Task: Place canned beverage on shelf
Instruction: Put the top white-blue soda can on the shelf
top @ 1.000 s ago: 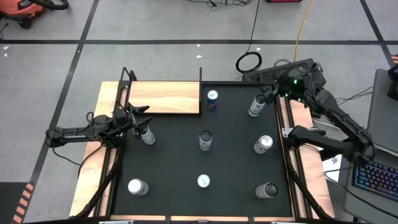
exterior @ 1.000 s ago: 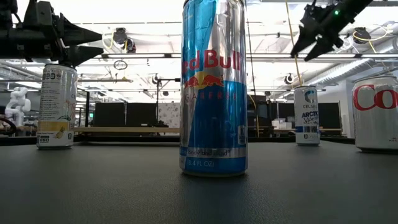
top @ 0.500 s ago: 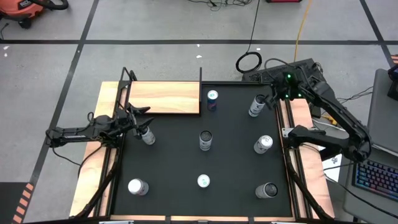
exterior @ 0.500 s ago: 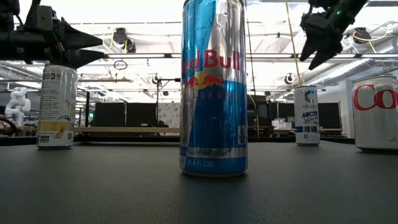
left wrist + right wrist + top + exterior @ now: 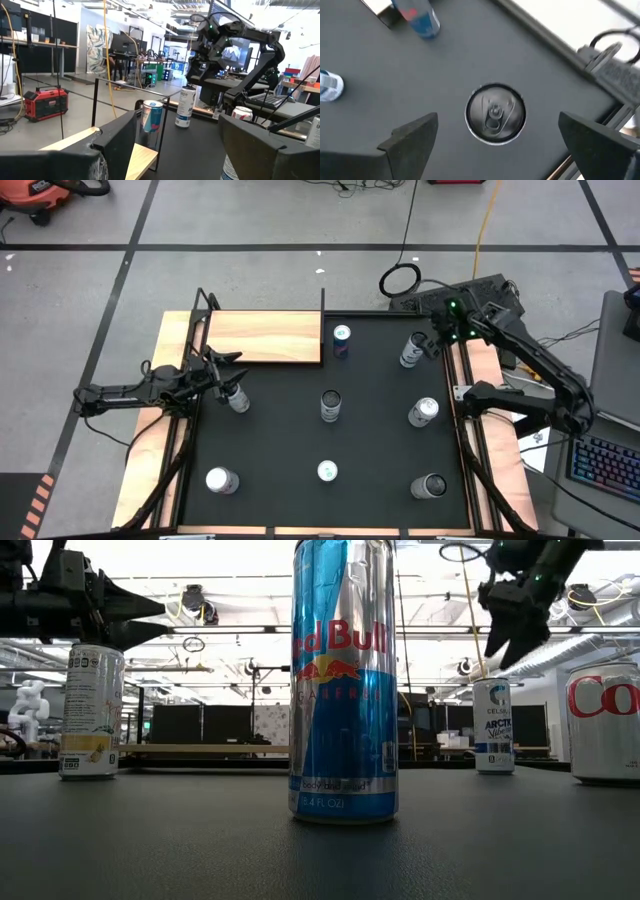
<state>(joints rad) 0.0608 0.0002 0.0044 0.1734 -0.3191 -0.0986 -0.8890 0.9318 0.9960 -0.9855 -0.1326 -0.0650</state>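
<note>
The shelf (image 5: pixel 265 337), a light-wood board with thin black uprights, stands at the mat's far left. Its edge also shows in the left wrist view (image 5: pixel 141 159). A white Celsius can (image 5: pixel 411 352) stands upright at the far right, seen also in the low view (image 5: pixel 492 725). My right gripper (image 5: pixel 432 340) hangs open above it, pointing down. The can's top (image 5: pixel 495 113) lies between and below the fingers, apart from them. My left gripper (image 5: pixel 228 373) is open and level, just above a white-and-yellow can (image 5: pixel 237 396) at the mat's left; that can also shows in the low view (image 5: pixel 90 710).
Other upright cans stand on the black mat (image 5: pixel 380 440): a blue Red Bull can (image 5: pixel 341 340) by the shelf's right end, one at centre (image 5: pixel 330 405), a Coke can (image 5: pixel 423 411) on the right, and three along the near side (image 5: pixel 220 479) (image 5: pixel 327 471) (image 5: pixel 430 485).
My right gripper has moved toward the table's near side and a little down, coming over the Celsius can, and has tipped to point more steeply down. It stays open.
</note>
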